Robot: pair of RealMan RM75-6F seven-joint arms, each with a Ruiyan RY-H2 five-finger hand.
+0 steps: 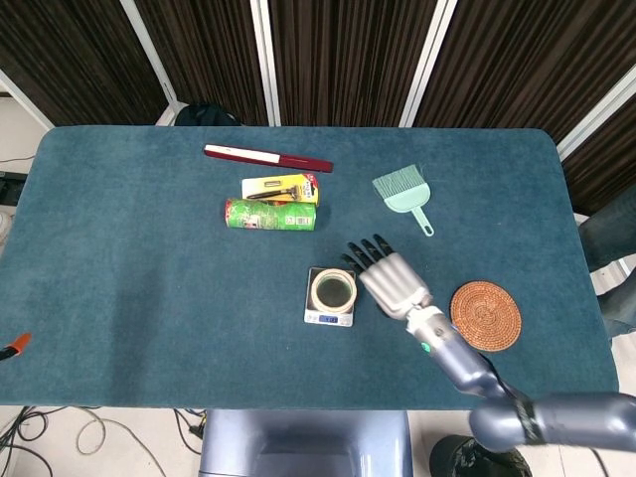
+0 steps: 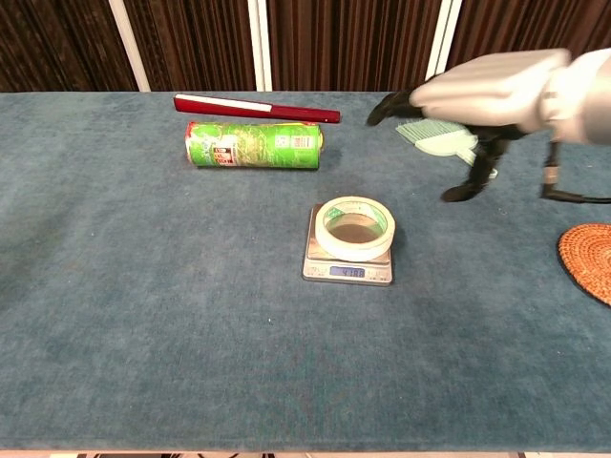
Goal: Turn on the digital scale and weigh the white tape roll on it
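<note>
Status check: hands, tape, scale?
Right hand open, clear of scale. Left hand not visible. White tape roll flat on digital scale, display lit. Nothing obstructing.

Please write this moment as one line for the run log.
stage: tape placed | white tape roll: flat on digital scale | display: lit, digits unreadable | right robot hand: open, clear of scale | left: not in view

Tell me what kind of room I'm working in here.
Probably a lab or test bench, not a home: a table covered in blue felt, dark slatted panels behind it, loose cables on the floor, and unrelated items laid out around the scale.
</note>
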